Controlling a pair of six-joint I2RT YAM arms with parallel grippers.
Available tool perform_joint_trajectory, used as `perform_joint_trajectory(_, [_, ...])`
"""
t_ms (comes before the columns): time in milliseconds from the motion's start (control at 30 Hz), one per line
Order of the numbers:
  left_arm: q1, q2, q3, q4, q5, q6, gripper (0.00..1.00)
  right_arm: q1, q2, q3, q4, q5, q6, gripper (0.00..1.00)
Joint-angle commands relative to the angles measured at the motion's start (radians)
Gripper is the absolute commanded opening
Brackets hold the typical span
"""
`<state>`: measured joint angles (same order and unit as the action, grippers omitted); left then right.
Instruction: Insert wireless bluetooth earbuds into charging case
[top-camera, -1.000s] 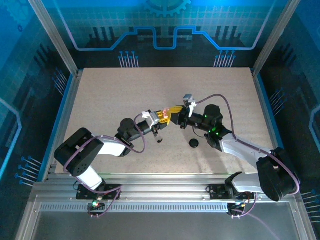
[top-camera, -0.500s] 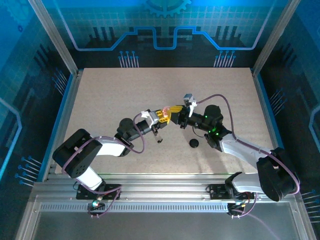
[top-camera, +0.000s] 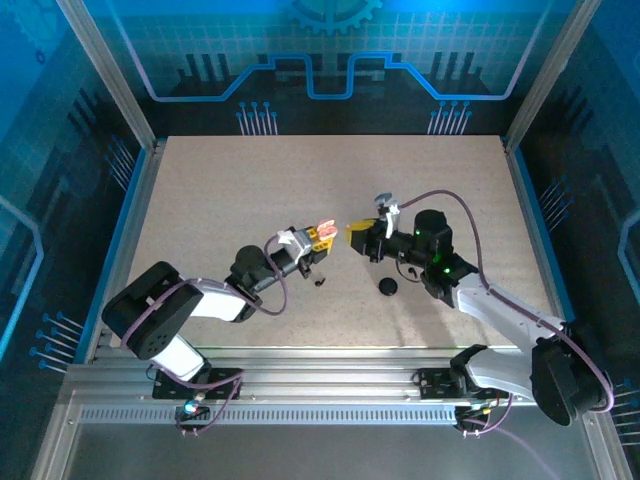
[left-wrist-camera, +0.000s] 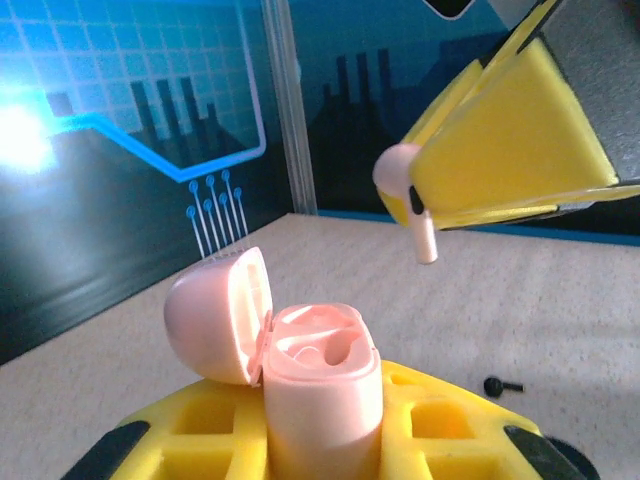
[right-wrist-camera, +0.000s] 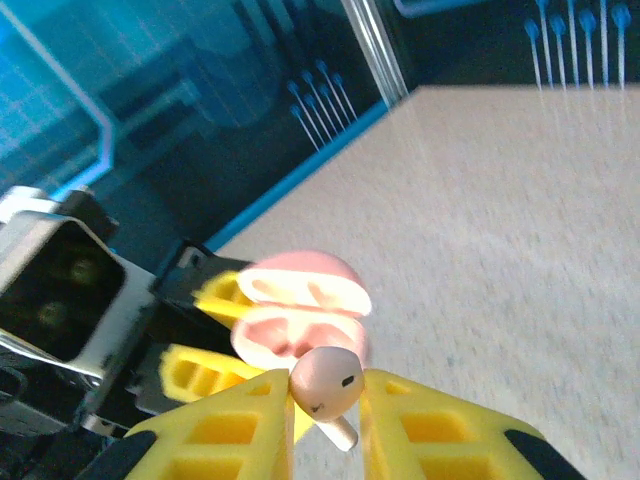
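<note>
We pinch the open charging case (left-wrist-camera: 322, 395) upright in our left end effector (left-wrist-camera: 320, 445); the right end effector (right-wrist-camera: 325, 425) pinches an earbud (right-wrist-camera: 325, 382) stem-down, poised for its socket.

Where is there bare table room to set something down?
The table is bare across its far half up to the back wall and its left and right margins. Crowded: centre, where the left end effector holding the open pink case faces the right end effector holding an earbud.
</note>
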<state>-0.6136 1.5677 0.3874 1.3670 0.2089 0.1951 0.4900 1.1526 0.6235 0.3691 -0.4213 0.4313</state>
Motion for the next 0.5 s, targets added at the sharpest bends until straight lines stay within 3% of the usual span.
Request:
perform_joint_trajectory(0, [-0.003,-0.052,-0.052,0.034,-0.065,0.035,0.16,-0.01,-0.017,0.015,-0.184,0.054,0.072,0.23])
perform_joint_trajectory(467, [-0.003,-0.141,-0.153,0.034,-0.09,0.059,0.16,0.043,0.069,-0.053,-0.326,0.272,0.321,0.22])
